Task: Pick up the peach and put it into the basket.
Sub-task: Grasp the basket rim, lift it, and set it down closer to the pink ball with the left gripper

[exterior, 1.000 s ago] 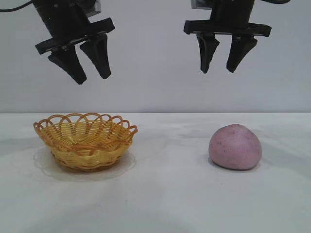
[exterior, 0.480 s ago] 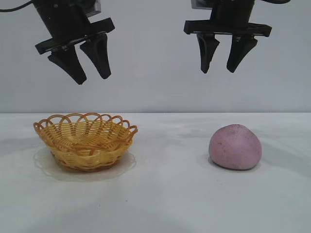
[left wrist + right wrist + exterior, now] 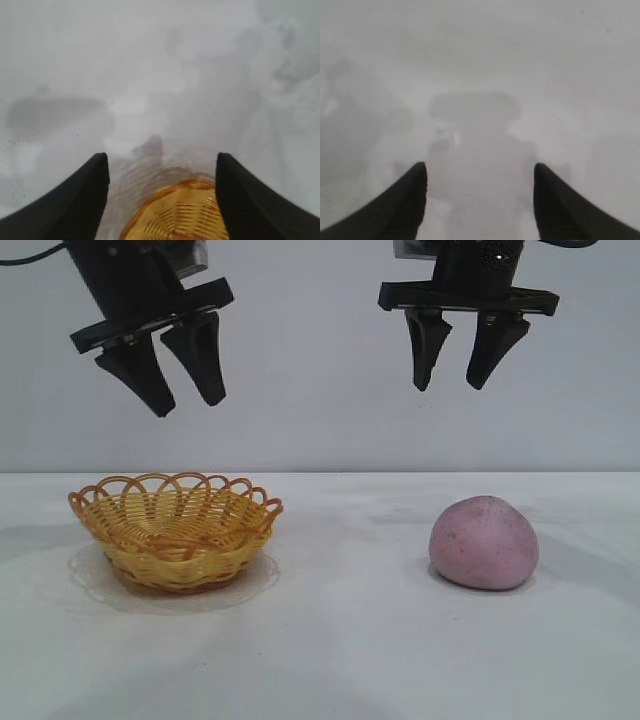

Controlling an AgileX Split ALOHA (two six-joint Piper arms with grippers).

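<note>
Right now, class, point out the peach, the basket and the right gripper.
peach [image 3: 484, 543]: exterior view, middle of its front.
basket [image 3: 176, 540]: exterior view, woven front wall.
right gripper [image 3: 458, 383]: exterior view, midway between fingertips.

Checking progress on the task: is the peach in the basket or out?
Out. The peach sits on the table, apart from the empty basket.

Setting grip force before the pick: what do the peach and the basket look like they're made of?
The peach: matte, dusty pink-purple, faintly speckled, slightly lumpy; it looks like foam or soft plastic, though hardness can't be judged. The basket: woven yellow strands with an orange looped rim, slightly glossy; wicker or plastic imitation, likely light.
</note>
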